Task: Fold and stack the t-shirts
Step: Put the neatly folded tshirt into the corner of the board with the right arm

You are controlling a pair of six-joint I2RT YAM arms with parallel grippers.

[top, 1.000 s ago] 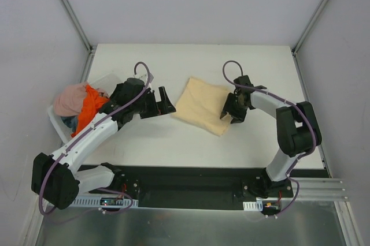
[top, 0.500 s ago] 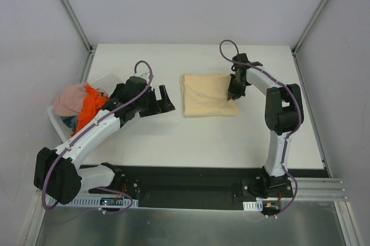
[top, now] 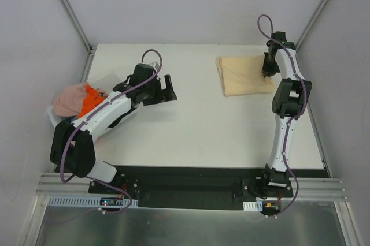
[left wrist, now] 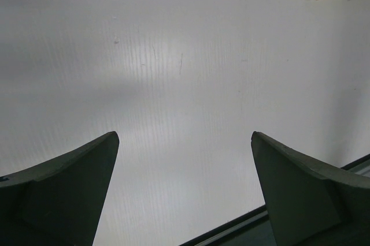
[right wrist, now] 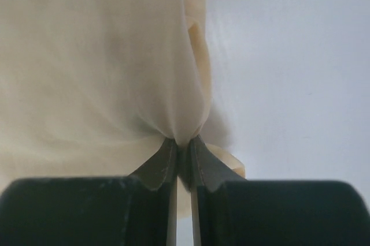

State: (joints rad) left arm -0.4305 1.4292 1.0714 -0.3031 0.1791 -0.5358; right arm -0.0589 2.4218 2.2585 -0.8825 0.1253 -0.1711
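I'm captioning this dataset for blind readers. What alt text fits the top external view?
The right gripper pinches the edge of a folded beige shirt at the table's far right. The left gripper hangs open over the table, left of centre. A white basket at the left edge holds a pink shirt and an orange shirt.

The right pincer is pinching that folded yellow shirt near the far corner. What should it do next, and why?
Probably open the right pincer and let go: the pale yellow shirt already lies folded flat on the table, and other shirts lie heaped at left, unfolded.
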